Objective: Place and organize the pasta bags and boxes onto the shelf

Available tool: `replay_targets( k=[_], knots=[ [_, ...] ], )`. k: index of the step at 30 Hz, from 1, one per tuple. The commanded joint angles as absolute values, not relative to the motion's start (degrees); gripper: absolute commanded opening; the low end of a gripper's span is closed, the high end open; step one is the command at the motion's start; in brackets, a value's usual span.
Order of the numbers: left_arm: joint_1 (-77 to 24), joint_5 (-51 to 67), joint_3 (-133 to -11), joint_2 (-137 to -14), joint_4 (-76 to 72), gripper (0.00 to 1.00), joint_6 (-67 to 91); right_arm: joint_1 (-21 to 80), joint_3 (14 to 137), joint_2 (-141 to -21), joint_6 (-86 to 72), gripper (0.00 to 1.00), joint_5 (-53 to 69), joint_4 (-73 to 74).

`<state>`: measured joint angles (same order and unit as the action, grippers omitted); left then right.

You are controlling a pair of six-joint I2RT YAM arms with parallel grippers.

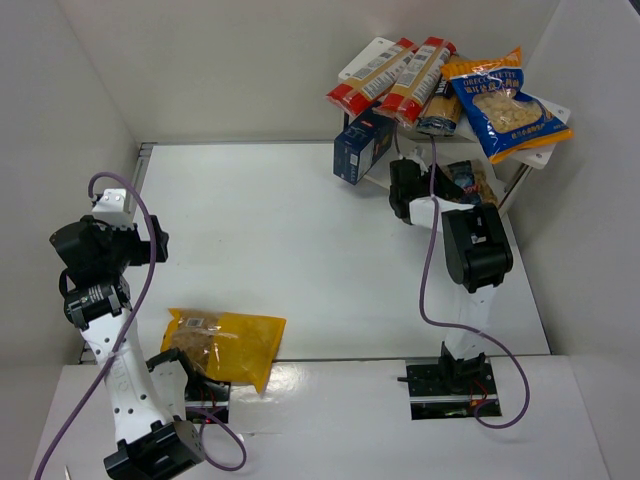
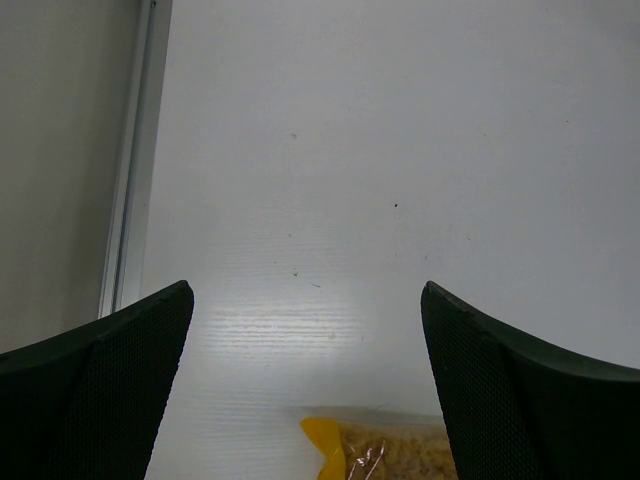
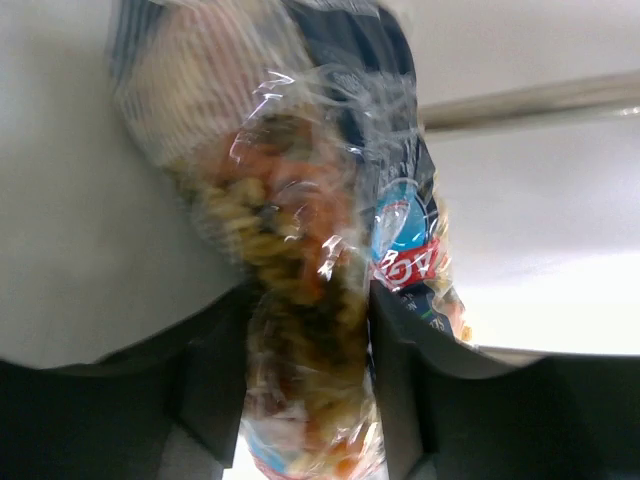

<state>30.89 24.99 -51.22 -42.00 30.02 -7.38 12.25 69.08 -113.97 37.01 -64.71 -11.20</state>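
left gripper (image 2: pixel 305 300): released, fingers spread wide, hanging over the table (image 1: pixel 270 250) beside the rail along its left edge. the left wall is close by. yellow bag (image 1: pixel 225 343) lies flat at the near edge next to the left arm's base, one corner over the seam.

right gripper (image 3: pixel 310 340): opening around the spiral bag (image 3: pixel 300 250), at the shelf's lower tier. the bag fills the wrist view. its blue-red label is blurred and can't be read.

shelf (image 1: pixel 365 60): far right corner, hemmed by the back and right walls. on the top board are two spaghetti boxes (image 1: pixel 372 78) (image 1: pixel 418 78) side by side, touching, angled. the blue bag (image 1: pixel 500 100) is just right of them and juts past the board's right edge. its print is too small to read. navy box (image 1: pixel 362 148) sits tilted at the shelf's left edge.

a broad stretch of tabletop separates the yellow bag from the shelf.
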Motion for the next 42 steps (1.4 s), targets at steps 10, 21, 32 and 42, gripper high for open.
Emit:
replay_targets(
  k=[10,21,32,42],
  knots=[
    [31.11,27.94,-50.98,-41.13,29.27,1.00,-8.26,7.03,67.51,-109.25,30.59,0.93,-75.67,-0.18],
    [31.11,27.95,-50.98,-40.08,29.27,1.00,-8.26,15.72,63.73,-99.49,28.83,1.00,-74.00,1.23],
    [31.11,27.95,-50.98,-40.08,29.27,1.00,-8.26,17.75,63.19,-98.53,27.77,1.00,-71.64,1.93],
    [31.11,27.95,-50.98,-39.55,29.27,1.00,-8.26,17.75,65.65,-104.05,30.84,1.00,-71.63,-2.81]
  ],
)
